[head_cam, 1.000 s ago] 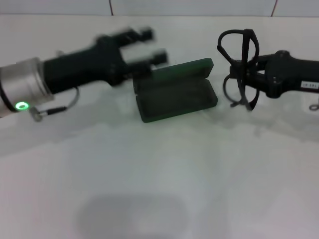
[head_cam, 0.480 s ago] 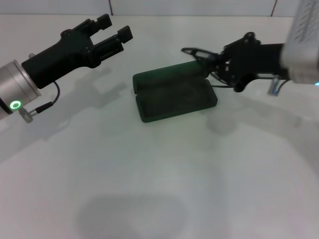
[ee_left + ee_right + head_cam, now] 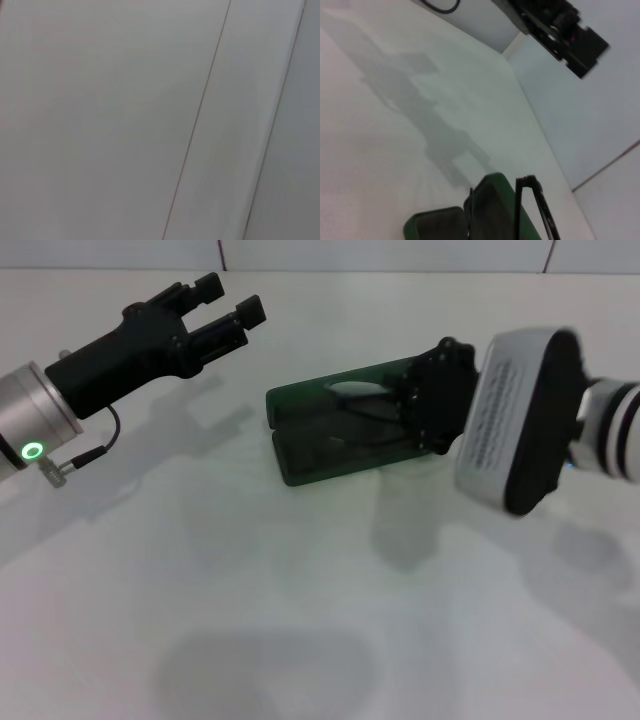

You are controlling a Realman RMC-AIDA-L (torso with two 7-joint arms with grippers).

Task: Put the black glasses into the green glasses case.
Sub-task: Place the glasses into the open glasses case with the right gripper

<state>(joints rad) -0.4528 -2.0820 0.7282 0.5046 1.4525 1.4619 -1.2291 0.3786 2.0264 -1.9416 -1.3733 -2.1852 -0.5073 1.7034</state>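
Head view: right gripper over open case at counter centre, fingers pinching glasses above lining, so lower level, settle flat, then release; left gripper parked far left, fingers apart.

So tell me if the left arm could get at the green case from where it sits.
Probably yes: the left claw hangs open above bare table beside the green glasses case; only the right claw, over the case's far end, crowds it.
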